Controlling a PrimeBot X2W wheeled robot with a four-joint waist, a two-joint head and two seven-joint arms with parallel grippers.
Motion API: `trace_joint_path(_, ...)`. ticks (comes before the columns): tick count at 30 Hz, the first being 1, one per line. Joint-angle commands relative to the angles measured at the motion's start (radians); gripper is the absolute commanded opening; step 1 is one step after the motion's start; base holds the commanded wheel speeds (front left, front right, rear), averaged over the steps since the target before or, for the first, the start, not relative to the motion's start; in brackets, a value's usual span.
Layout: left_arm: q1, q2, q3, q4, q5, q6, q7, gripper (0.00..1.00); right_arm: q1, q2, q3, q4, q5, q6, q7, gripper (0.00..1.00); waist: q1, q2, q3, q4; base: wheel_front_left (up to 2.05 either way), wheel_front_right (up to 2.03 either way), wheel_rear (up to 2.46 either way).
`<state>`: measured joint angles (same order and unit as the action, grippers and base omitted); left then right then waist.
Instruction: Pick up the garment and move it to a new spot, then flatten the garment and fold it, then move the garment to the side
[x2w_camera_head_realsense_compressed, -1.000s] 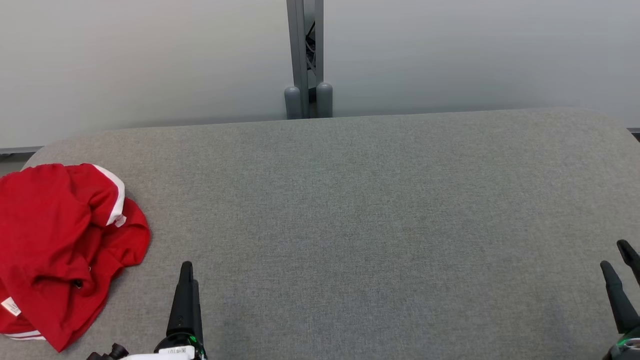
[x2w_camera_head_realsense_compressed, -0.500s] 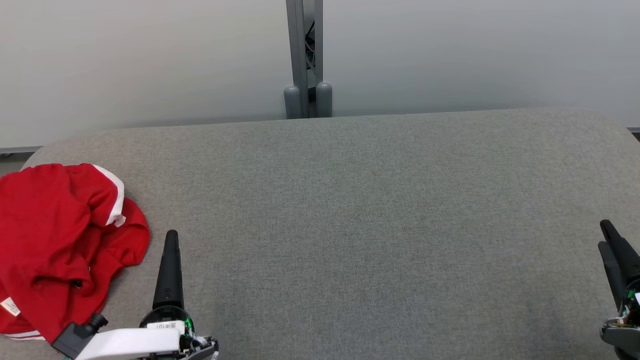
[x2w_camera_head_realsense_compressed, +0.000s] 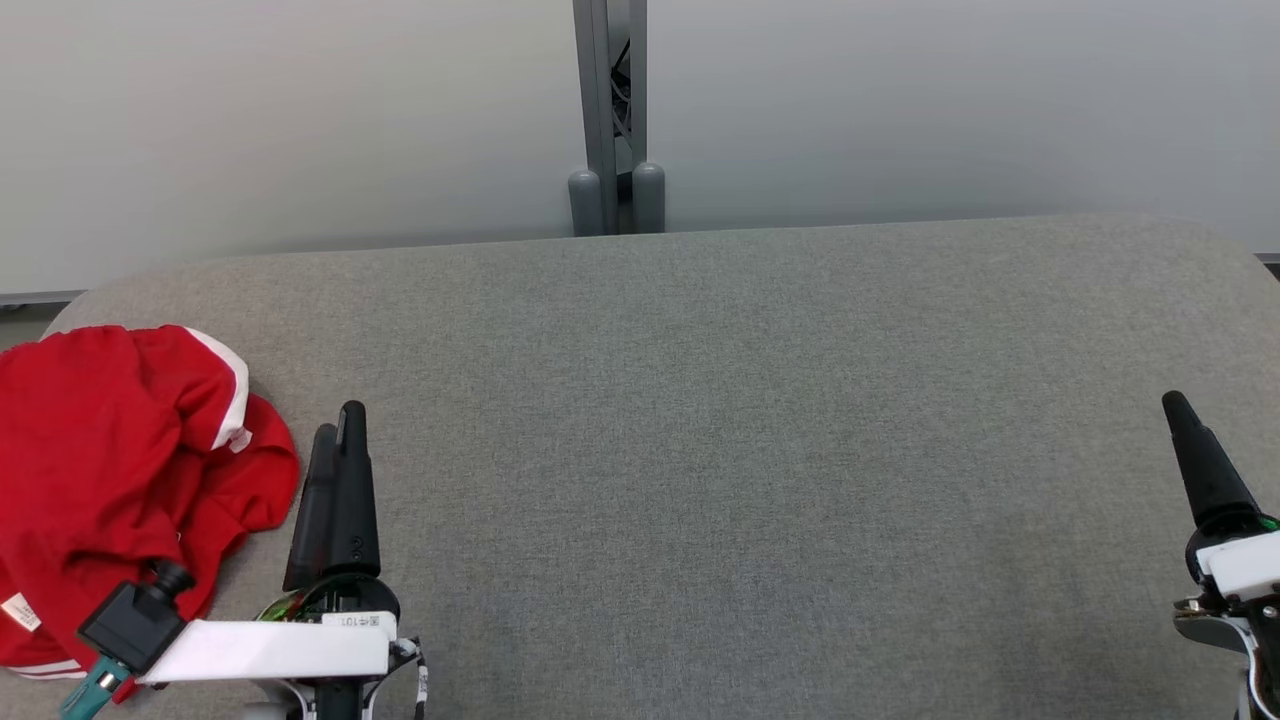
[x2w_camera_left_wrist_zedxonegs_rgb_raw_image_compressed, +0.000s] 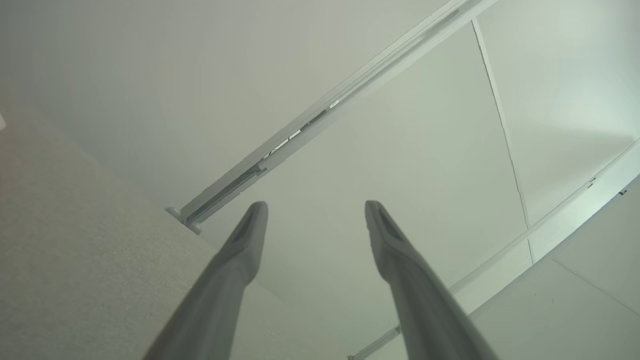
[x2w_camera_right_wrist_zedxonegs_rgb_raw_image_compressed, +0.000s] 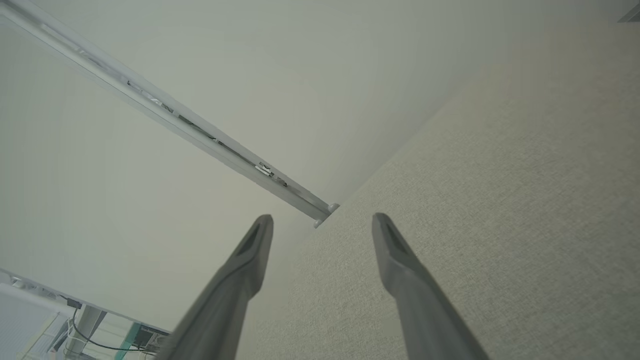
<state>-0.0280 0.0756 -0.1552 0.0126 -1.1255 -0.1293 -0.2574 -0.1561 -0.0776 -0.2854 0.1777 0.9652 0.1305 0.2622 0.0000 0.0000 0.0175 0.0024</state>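
Note:
The garment (x2w_camera_head_realsense_compressed: 110, 480) is a crumpled red shirt with white trim, lying at the far left of the grey table (x2w_camera_head_realsense_compressed: 700, 420). My left gripper (x2w_camera_head_realsense_compressed: 338, 425) rises just right of the garment's edge, turned on its side so the two fingers overlap in the head view. Its wrist view shows the left gripper (x2w_camera_left_wrist_zedxonegs_rgb_raw_image_compressed: 315, 205) open, nothing between the fingers. My right gripper (x2w_camera_head_realsense_compressed: 1172, 402) stands near the table's right edge, far from the garment. The right wrist view shows that gripper (x2w_camera_right_wrist_zedxonegs_rgb_raw_image_compressed: 322, 217) open and empty, above the grey surface.
A grey upright post (x2w_camera_head_realsense_compressed: 610, 120) with two rounded caps stands behind the table's far edge against a pale wall. The table's left end is rounded, with the garment reaching its edge.
Both arms have risen further into the head view, fingers advancing up the table. The left gripper has rolled so both fingers show. The garment has not moved.

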Motion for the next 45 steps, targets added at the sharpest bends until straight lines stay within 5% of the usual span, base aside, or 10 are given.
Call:
trace_joint_path(1,-0.033,0.004,0.008,-0.014,0.043,-0.001,-0.004,1.0,-0.03,-0.021,0.016,-0.02,-0.04,0.0,-0.02,1.0,0.0,0.0,0.0,0.0,0.0,0.0,0.0)
trace_joint_path(17,-0.055,0.039,-0.005,0.042,0.391,0.044,-0.005,1.0,-0.011,-0.026,0.141,0.0,-0.313,0.0,-0.146,1.0,0.0,0.0,-0.002,-0.001,0.0,0.0,0.0)
trace_joint_path(45,-0.063,0.053,0.04,0.167,0.639,0.12,0.046,1.0,0.001,0.006,0.25,0.067,-0.602,0.0,-0.319,1.0,0.0,0.0,0.008,0.004,0.0,0.0,0.0)
